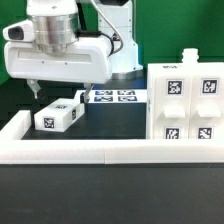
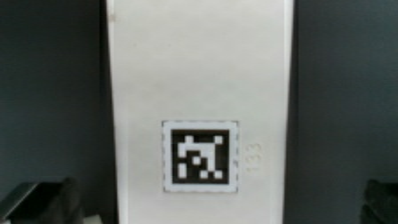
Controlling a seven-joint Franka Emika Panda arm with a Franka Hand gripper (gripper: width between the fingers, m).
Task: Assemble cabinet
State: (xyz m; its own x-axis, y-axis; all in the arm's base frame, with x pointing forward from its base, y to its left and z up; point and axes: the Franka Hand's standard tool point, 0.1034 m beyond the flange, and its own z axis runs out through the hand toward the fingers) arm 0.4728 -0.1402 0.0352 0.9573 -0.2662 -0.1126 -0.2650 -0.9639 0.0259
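A long white cabinet part (image 1: 58, 116) with black-and-white tags lies on the dark table at the exterior view's left. In the wrist view it (image 2: 199, 90) runs straight through the middle, with one tag facing the camera. My gripper (image 1: 42, 95) hovers just above it, open. In the wrist view the gripper (image 2: 205, 205) has its dark fingertips (image 2: 43, 202) wide apart on either side of the part, with a gap on each side. The large white cabinet body (image 1: 186, 100), bearing several tags, stands at the exterior view's right.
The marker board (image 1: 115, 96) lies flat on the table behind the long part. A low white border wall (image 1: 100, 152) runs along the front and up the left side. The arm's white base stands at the back.
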